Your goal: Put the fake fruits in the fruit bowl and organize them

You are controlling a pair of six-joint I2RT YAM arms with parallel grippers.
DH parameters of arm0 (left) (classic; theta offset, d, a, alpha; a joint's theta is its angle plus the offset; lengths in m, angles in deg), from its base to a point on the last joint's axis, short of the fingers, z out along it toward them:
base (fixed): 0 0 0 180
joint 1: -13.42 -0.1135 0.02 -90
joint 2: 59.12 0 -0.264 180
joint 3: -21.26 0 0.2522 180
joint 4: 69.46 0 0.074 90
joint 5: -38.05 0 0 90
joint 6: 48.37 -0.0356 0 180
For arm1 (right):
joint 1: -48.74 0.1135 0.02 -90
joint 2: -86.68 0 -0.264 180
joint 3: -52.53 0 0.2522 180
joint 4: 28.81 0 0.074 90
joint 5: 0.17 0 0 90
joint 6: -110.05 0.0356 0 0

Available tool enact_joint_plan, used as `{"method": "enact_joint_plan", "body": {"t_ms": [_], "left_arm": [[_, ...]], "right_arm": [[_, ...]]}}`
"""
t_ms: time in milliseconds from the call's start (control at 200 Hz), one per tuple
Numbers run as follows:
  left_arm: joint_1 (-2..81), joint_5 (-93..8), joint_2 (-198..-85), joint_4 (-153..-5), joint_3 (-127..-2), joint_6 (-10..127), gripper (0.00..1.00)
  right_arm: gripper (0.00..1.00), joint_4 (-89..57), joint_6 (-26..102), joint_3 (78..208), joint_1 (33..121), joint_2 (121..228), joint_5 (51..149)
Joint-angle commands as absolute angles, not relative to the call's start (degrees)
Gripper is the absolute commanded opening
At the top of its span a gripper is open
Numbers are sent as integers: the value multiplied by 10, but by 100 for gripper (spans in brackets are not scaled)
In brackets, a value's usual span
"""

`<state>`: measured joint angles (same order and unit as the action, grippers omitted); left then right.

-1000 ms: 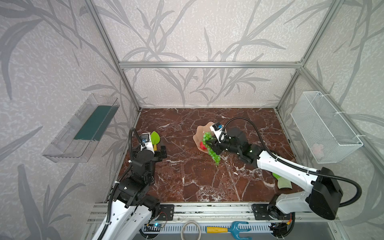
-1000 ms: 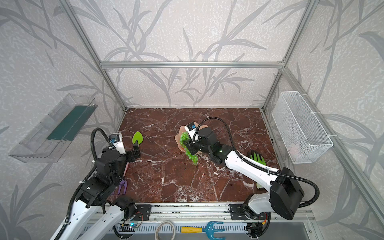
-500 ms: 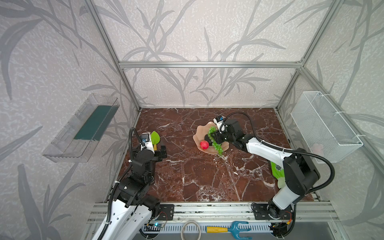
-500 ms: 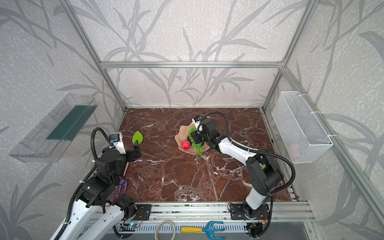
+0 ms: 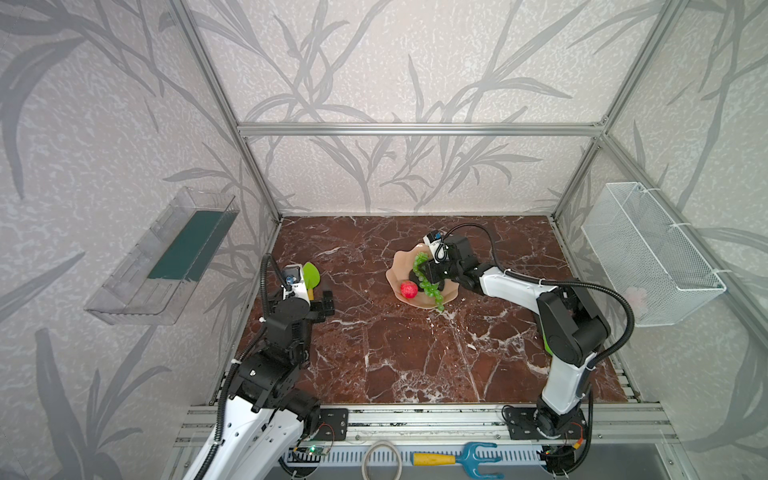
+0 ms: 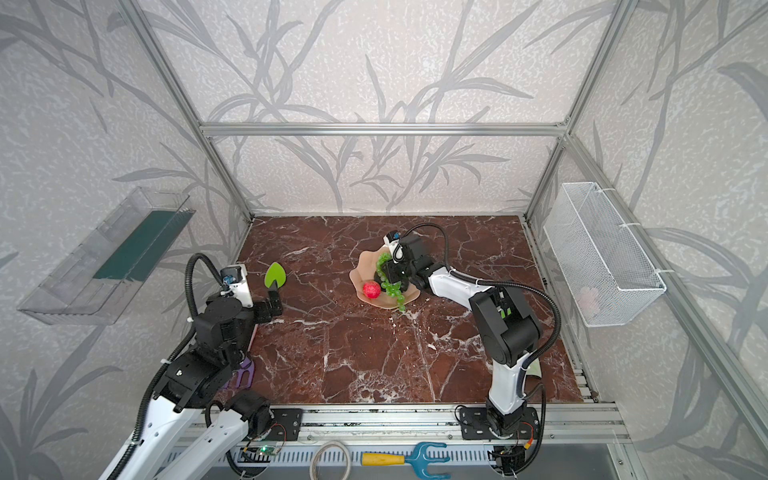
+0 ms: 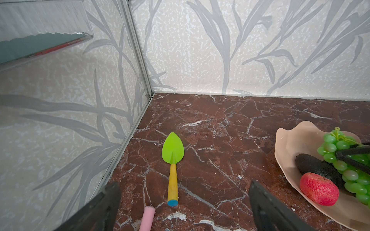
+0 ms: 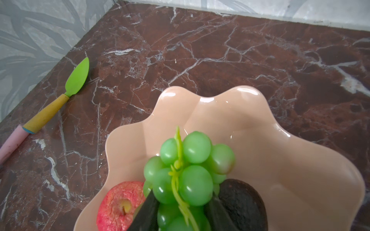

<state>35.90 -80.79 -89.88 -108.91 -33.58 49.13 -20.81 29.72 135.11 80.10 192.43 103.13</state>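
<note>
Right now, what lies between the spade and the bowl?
Only bare marble between spade and bowl, clearest in the left wrist view.

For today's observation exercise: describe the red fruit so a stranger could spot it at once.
On the brown marble table sits a peach-pink scalloped bowl. The red fruit lies inside it, beside a dark avocado and green grapes; it alone is red.

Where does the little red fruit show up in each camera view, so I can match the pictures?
Both top views: red fruit mid-picture, in the near-left part of the pink bowl, left of the grapes.
Left wrist: red fruit in the bowl, beside the dark avocado and grapes.
Right wrist: red fruit in the bowl, beside the grapes, opposite the avocado.
Shared landmark: the green spade, visible in every view.
</note>
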Motion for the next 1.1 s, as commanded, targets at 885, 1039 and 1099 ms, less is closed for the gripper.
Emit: {"method": "enact_joint_plan", "body": {"t_ms": [885,1039,1099], "left_arm": [[356,-807,-899,-1091,-329,491,100],[356,-809,-899,-1091,-329,491,100],[356,-811,-899,-1091,-328,492,100]], "right_arm": [[35,-156,283,1448,794,1958,1040],[39,-156,284,1470,786,1994,1045],[46,-153,283,1476,784,2002,1046]]}}
